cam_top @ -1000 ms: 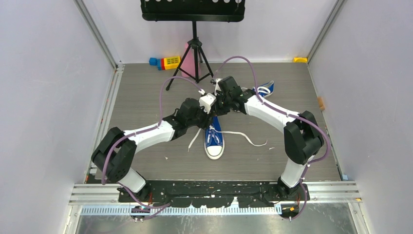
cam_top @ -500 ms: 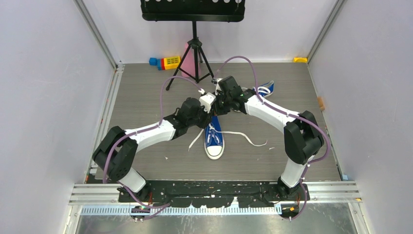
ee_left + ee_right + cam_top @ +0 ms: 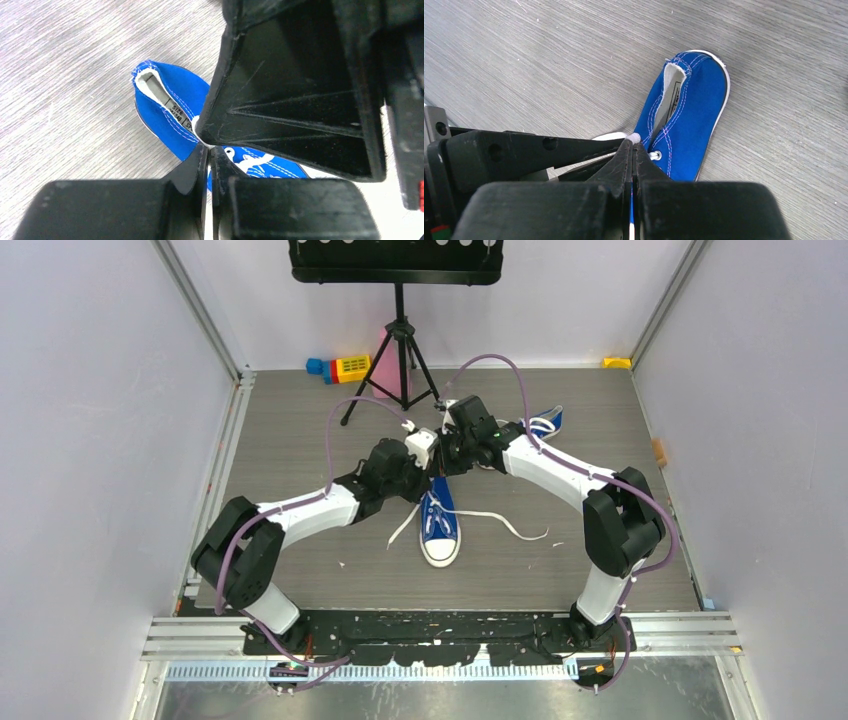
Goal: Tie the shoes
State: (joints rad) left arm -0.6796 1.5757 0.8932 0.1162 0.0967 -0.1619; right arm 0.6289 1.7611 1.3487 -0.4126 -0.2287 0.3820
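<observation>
One blue sneaker lies mid-table, white toe toward the near edge, with loose white laces trailing to both sides. The second sneaker lies behind the right arm. My left gripper and right gripper meet tip to tip just above the near shoe's heel end. In the right wrist view my right gripper is shut with a white bit of lace at its tip, over the shoe. In the left wrist view my left gripper is shut at the same white bit, against the right gripper's finger.
A black music stand tripod stands at the back centre, with coloured toy blocks beside it. A small yellow object lies in the back right corner. Plain walls close in the left and right sides.
Both grippers stay together above the shoe. The left wrist has hardly moved; the shoes and laces on the table have not moved.
</observation>
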